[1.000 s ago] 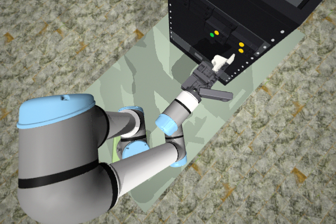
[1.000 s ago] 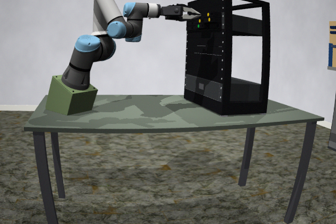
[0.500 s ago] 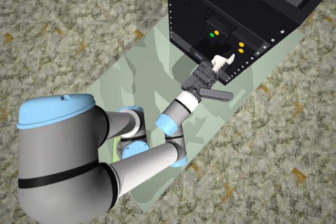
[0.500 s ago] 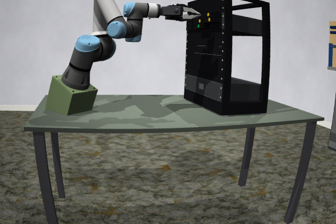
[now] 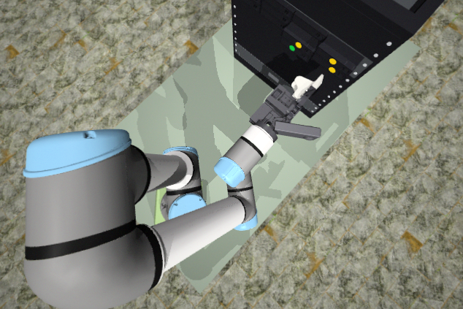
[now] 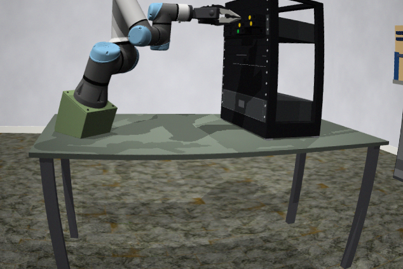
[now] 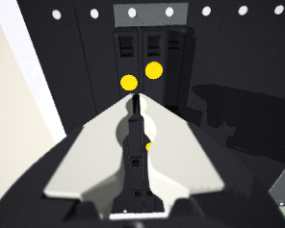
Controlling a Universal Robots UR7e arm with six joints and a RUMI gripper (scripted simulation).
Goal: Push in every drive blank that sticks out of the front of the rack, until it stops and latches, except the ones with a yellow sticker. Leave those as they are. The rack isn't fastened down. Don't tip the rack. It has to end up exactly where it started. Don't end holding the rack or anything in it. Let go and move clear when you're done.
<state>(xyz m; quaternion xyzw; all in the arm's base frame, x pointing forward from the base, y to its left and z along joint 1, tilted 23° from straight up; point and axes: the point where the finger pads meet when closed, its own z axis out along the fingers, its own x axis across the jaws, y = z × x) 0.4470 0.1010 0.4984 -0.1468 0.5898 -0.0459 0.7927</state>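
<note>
Now the claw (image 6: 236, 17), closed on nothing (white fingertips together), points at the rack (image 6: 271, 63) front near two yellow stickers (image 7: 129, 82).

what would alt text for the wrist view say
Two white gripper jaws, shut with nothing between them, point at a black rack front just below two yellow stickers on narrow drive blanks. White dots run along the top.

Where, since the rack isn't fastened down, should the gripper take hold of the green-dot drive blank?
Probably no grasp: set the shut gripper tips on the green-dot drive blank, on its flat front face, coming straight from the front of the rack, since it slides inward only.
</note>
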